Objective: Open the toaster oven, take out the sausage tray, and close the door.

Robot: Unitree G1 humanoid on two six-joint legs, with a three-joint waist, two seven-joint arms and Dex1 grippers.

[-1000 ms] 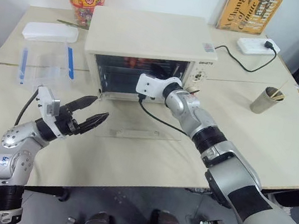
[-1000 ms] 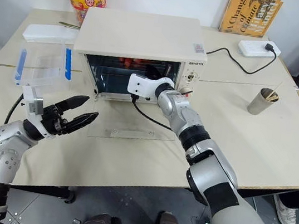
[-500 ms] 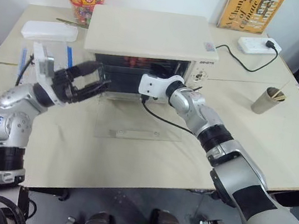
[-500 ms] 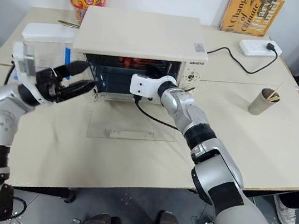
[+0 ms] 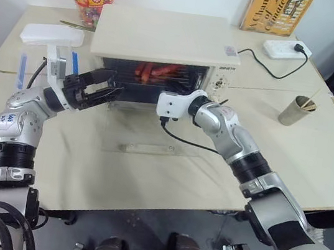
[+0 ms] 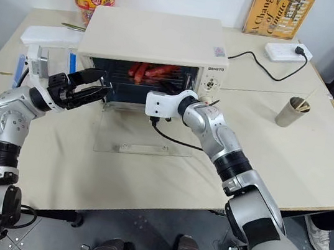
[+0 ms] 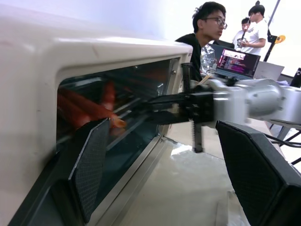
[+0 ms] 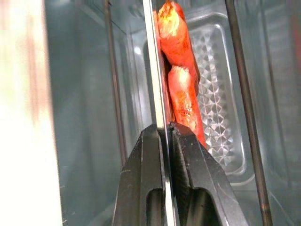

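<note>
at the far left of the head views the left gripper (image 5: 100,89) hangs with its jaws spread wide and nothing between them, just in front of the left end of the toaster oven (image 5: 167,37), which sits in the upper middle of the frame. the door (image 5: 152,137) lies dropped open and flat on the table below the cavity, its cream handle bar toward the lower edge. inside the cavity, upper centre, the sausage tray (image 8: 221,89) sits with its reddish sausages (image 5: 153,69) showing through the opening. right of centre the right gripper (image 8: 164,141) reaches into the oven mouth, jaws pinched nearly together on the thin front lip of the tray. the tray looks like light, stiff sheet metal, probably slick and inclined to tip when held by one edge, so the sausages could roll; a second hold on the left rim would steady it, and i judge that is what the spread left jaws are placed for. the right wrist view gives what the head views cannot: the metal edge running between the two black fingers (image 8: 141,188) and the embossed tray floor beside the sausages. the left wrist view shows the right gripper side-on entering the cavity, and people at a laptop beyond the table.
</note>
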